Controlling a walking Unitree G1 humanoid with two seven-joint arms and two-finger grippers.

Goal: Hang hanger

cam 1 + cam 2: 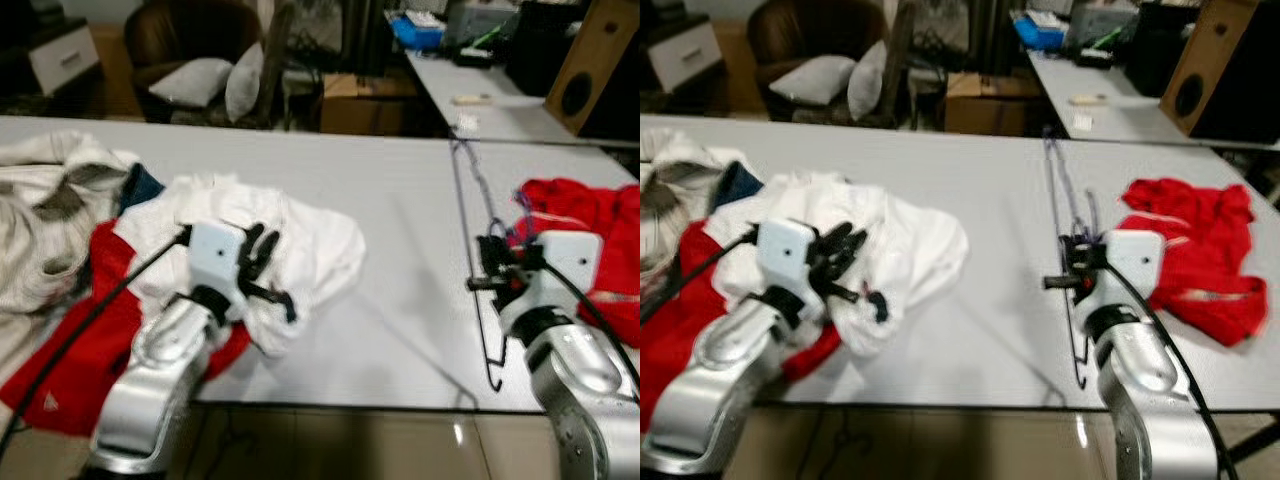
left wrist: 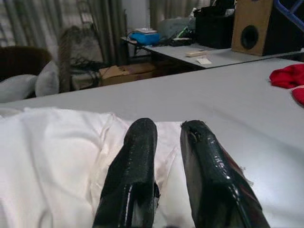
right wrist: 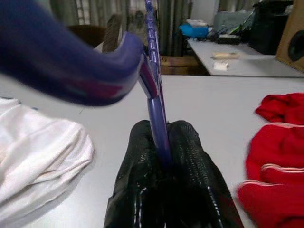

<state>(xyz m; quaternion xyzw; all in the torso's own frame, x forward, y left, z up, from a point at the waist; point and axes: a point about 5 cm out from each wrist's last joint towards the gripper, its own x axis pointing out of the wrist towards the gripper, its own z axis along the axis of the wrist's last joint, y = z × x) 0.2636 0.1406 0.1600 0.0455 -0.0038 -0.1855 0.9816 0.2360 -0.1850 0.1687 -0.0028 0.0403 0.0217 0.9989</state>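
Big white desk [image 1: 400, 200] carries everything: pile of pale clothes at robot's far left, red garment [image 1: 70, 340] draped over front-left edge w/ white garment [image 1: 300, 250] bunched on top, second red garment [image 1: 1200, 250] on right side. Behind desk, a chair w/ cushions, another desk w/ clutter. No rail or rod visible to hang on, so can't tell where the hanger is meant to go. Progress, as a judgement: early-to-mid. Hanger [image 1: 1065, 210] is already gripped but nothing is on it and it isn't hung; garment-loading (if intended) and hanging itself are left. Hanger is thin, purple, running from desk's far side toward front edge, between white garment and right red garment. Right end effector [image 3: 161, 156] clamps it: fingers nearly shut, purple bar pinched between them near the curved part. Left end effector [image 2: 164, 142] sits over white garment, fingers [image 2: 137, 161] a narrow gap apart, nothing between them; whether they touch the cloth can't tell.
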